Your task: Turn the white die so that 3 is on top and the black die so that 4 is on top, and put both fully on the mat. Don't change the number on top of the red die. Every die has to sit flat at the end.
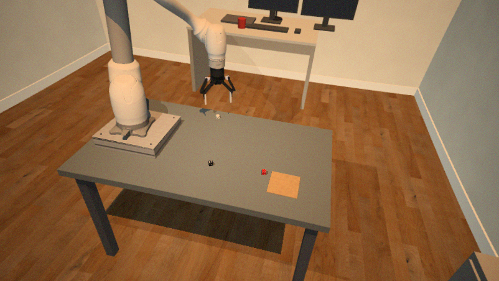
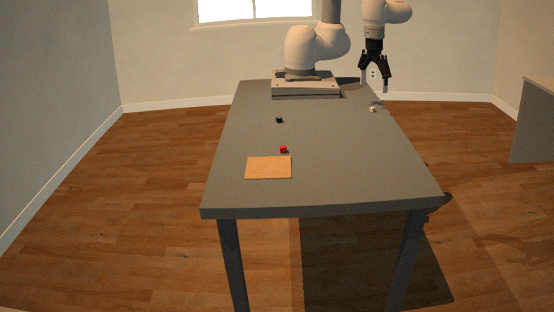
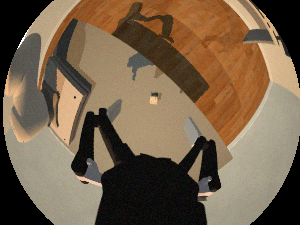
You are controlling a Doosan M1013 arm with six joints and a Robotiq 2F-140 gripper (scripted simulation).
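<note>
The white die (image 1: 218, 115) sits near the far edge of the surface (image 1: 223, 146), well apart from the mat (image 1: 283, 184), with the claw (image 1: 217, 100) hanging above it, fingers spread and empty, likely lined up to descend and grip.

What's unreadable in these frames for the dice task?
- Small white die: top number too small in top, exterior and wrist views.
- Small black die: pips too small; absent from the wrist view.
- Small red die: top number not legible.
- Square tan mat: outside the wrist view.
- Open black hand: wrist and upper arm cropped by frame edges.
</note>
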